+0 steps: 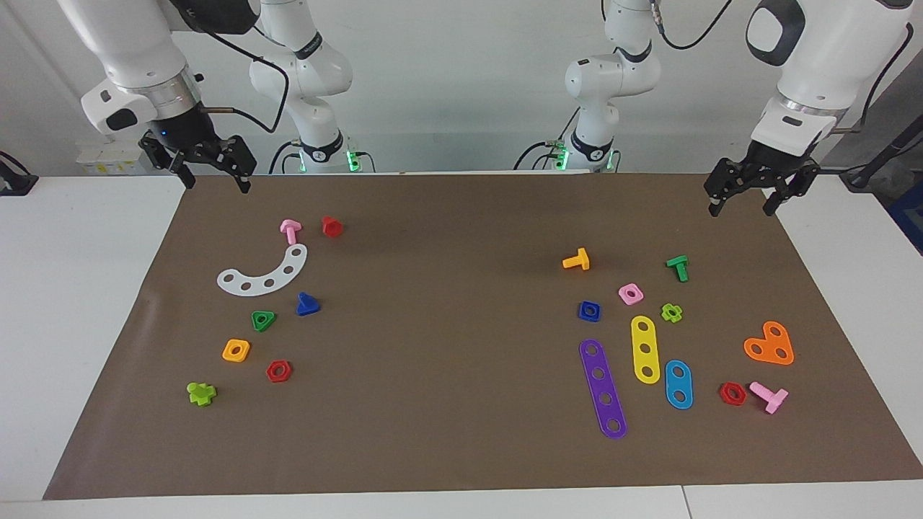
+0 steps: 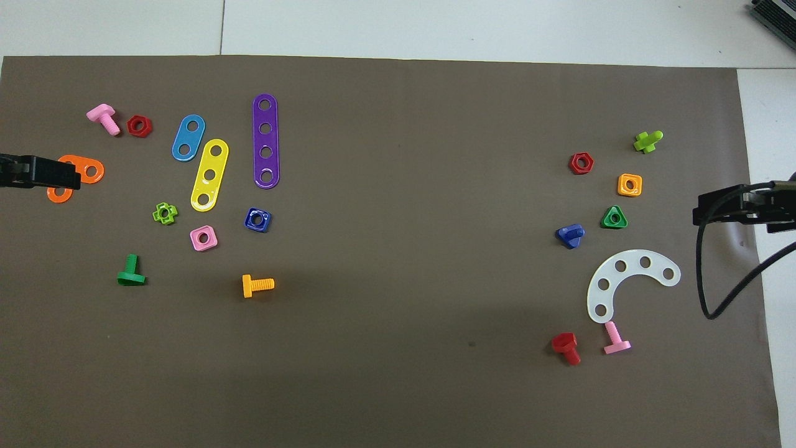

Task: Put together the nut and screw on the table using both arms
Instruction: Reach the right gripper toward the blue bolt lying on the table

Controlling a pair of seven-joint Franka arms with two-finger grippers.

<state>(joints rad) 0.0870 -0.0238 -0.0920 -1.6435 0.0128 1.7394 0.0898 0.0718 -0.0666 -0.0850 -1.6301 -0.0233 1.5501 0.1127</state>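
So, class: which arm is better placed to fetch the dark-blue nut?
Left. The nut lies toward that arm's end of the mat, below the left pincer; the right pincer hangs over the screw's end.

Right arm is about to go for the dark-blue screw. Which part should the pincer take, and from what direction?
Probably the shaft, from straight above. The dark-blue screw lies tipped over on the mat beside the green triangular nut, its triangular head to one side and the short shaft sticking out sideways. Closing across the shaft would leave it free to turn toward the blue nut. The right pincer hangs open.

Plain pale wall (image 1: 461, 86); dark unit (image 2: 774, 15), perhaps equipment, at one corner.
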